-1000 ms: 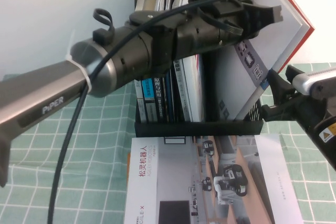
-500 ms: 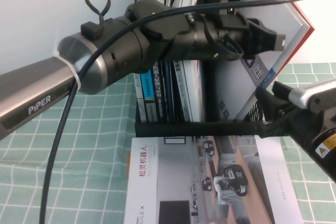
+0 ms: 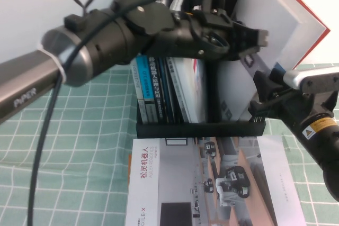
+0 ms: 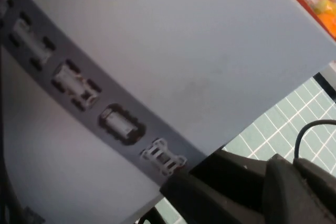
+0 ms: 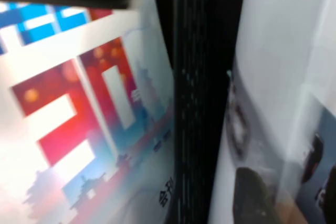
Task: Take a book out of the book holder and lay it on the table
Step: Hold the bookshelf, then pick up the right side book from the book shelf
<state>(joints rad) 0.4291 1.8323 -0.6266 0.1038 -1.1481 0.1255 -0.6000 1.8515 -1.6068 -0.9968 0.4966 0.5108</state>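
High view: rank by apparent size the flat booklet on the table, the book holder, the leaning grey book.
1. Flat booklet, largest, though nearest the camera and cut off by the frame.
2. Leaning grey book and book holder: unsure, both partly hidden by the left gripper; right gripper beside the holder.

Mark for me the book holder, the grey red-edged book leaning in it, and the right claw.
book holder (image 3: pixel 196 128): high view, on its low front bar.
grey red-edged book (image 3: pixel 286 22): high view, on the bare grey cover.
right claw (image 3: pixel 263 95): high view, between its fingertips by the holder's right end.

High overview; wrist close-ups, shared rack (image 3: pixel 198 128)
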